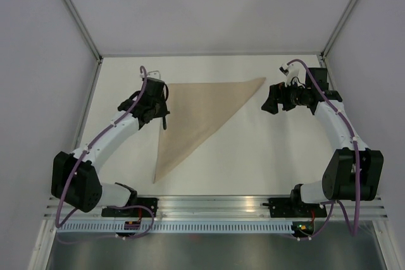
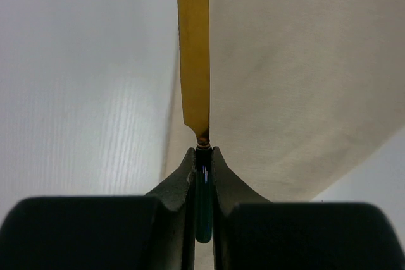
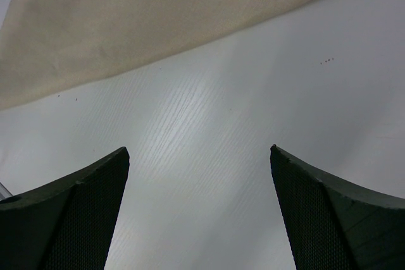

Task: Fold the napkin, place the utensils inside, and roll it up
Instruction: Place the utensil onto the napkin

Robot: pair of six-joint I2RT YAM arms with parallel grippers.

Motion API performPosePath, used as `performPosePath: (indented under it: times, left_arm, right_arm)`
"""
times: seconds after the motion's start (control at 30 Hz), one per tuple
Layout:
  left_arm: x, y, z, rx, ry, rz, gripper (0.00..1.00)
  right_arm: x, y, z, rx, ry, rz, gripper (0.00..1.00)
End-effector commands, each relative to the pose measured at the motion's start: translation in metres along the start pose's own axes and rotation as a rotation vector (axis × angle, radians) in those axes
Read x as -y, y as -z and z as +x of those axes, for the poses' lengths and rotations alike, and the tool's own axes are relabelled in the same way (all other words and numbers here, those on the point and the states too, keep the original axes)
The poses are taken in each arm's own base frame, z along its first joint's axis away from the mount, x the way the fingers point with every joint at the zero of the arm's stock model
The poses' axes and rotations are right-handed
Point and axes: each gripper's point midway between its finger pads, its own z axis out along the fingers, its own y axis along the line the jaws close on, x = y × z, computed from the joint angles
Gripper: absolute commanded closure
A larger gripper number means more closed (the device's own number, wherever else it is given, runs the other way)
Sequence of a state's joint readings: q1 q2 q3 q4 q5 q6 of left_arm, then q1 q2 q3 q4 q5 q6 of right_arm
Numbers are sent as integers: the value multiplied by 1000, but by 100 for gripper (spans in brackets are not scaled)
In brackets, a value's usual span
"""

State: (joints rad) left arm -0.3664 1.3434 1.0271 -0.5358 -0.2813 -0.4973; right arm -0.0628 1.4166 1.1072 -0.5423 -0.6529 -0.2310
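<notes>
The beige napkin (image 1: 196, 112) lies flat on the white table, folded into a triangle with corners at far left, far right and near left. My left gripper (image 1: 159, 113) hovers at the napkin's left edge. In the left wrist view this gripper (image 2: 202, 150) is shut on the utensil's dark green handle (image 2: 203, 207). The golden-orange blade (image 2: 193, 49) points straight ahead along the napkin's edge (image 2: 285, 80). My right gripper (image 1: 271, 103) is open and empty, just right of the napkin's far-right corner. In the right wrist view it (image 3: 198, 148) is over bare table, with the napkin (image 3: 126, 17) ahead.
The white table (image 1: 266, 156) is enclosed by grey walls at the back and sides. An aluminium rail (image 1: 215, 207) with both arm bases runs along the near edge. No other loose objects show.
</notes>
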Motion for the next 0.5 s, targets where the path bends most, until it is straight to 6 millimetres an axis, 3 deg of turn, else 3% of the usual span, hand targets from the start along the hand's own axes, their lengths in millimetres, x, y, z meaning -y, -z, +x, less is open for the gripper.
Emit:
performPosePath:
  times: [0.0, 0.2, 0.23, 0.3, 0.33, 0.47]
  left_arm:
    - [68, 9, -25, 89, -265, 216, 98]
    - [136, -11, 3, -6, -548, 418, 98]
    - [144, -22, 17, -57, -572, 453, 98]
    - [159, -26, 18, -65, -609, 495, 98]
    - [164, -38, 31, -107, -629, 515, 98]
    - [180, -50, 50, -149, -720, 581, 98]
  right_arm:
    - [0, 14, -22, 45, 69, 38, 3]
    - [-2, 29, -30, 53, 86, 76, 3]
    - [-2, 30, -30, 53, 87, 86, 3]
    - [0, 33, -32, 58, 89, 105, 3]
    - [2, 34, -34, 61, 88, 119, 3]
    - [0, 38, -36, 70, 80, 127, 3]
